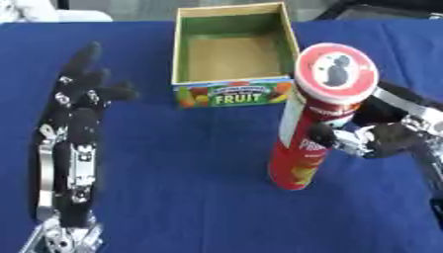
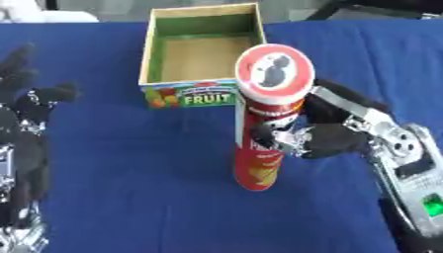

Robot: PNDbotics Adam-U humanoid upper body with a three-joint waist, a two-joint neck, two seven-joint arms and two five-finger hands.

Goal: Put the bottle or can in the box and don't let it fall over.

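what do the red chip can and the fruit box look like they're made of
Chip can: likely cardboard tube with glossy printed red wrap; its lid looks like smooth plastic, uncertain. Fruit box: probably matte printed cardboard, with thin straight walls and a plain brown floor.

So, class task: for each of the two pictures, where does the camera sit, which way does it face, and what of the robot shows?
Left eye view: head camera, looking down at the table; open left hand and very little of its arm show.
Right eye view: same head, facing likewise; right hand and its arm show fullest.
Shared: red can upright in the right hand, and the fruit box beyond.
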